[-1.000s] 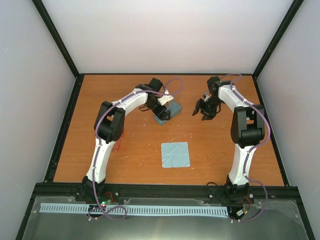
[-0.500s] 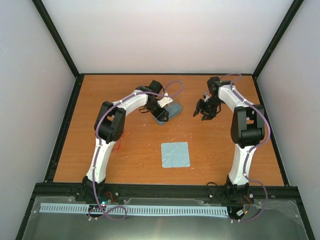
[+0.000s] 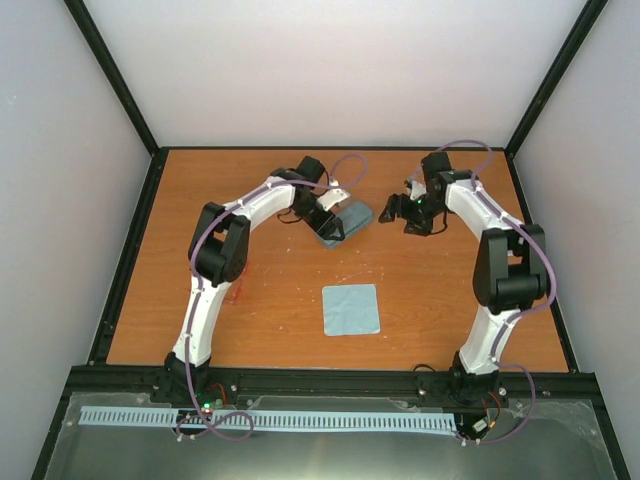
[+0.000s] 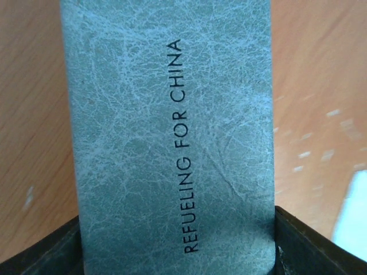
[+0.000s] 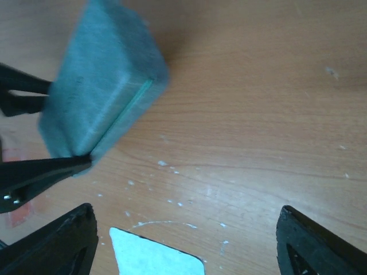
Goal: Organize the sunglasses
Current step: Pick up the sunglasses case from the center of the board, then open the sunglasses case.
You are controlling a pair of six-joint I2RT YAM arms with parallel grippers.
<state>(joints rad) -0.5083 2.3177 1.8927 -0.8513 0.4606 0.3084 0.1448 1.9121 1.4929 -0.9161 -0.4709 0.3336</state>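
My left gripper [image 3: 328, 226] is shut on the grey-blue oblong case [image 3: 352, 214] at the back middle of the table. In the left wrist view the case [image 4: 172, 143] fills the frame between my fingers [image 4: 312, 249], and it reads "REFUELING FOR CHINA". My right gripper [image 3: 396, 212] is open and empty just right of the case. The right wrist view shows the case [image 5: 103, 109] up and left of its spread fingers [image 5: 57, 243]. The sunglasses [image 3: 238, 288] show only as a small red-pink shape beside my left arm.
The flat light blue square cloth [image 3: 351, 309] lies in the middle front of the table; its corner shows in the right wrist view [image 5: 155, 258]. White specks mark the wooden tabletop [image 3: 430, 290]. Black frame rails edge the table.
My right gripper has moved up a little. My left gripper has turned the case a little, so its free end now points further right.
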